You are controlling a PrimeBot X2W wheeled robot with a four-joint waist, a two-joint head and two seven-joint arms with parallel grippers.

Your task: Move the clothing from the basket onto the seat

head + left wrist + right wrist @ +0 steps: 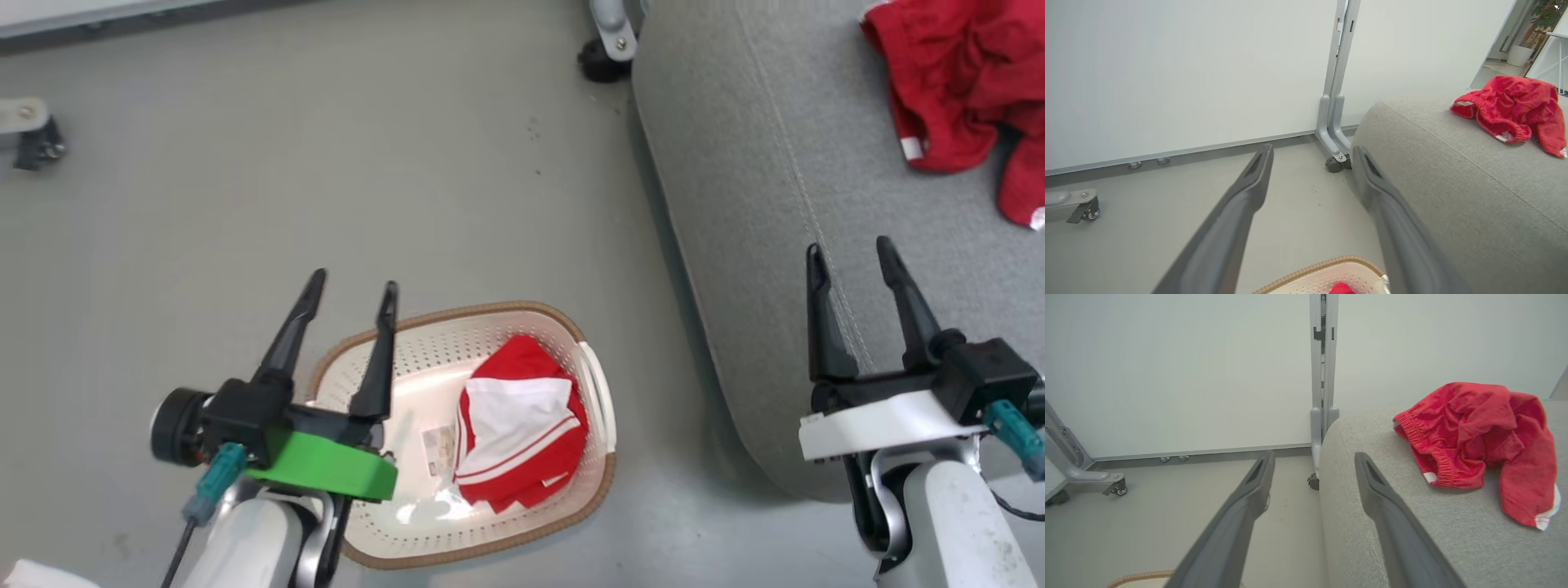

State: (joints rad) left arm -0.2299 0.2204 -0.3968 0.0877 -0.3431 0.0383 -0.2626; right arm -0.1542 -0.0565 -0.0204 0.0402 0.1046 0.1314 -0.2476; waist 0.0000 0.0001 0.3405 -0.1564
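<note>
While the left tool [354, 280] gapes, clothing [518, 425] lies seemingly below-right.

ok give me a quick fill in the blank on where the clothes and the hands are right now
1. The folded red and white garment lies in the basket, which stands on the ____.
2. The other red garment lies crumpled on the grey ____.
3. The left hand and the right hand are both ____, holding nothing.

Missing words: floor; seat; open
</note>
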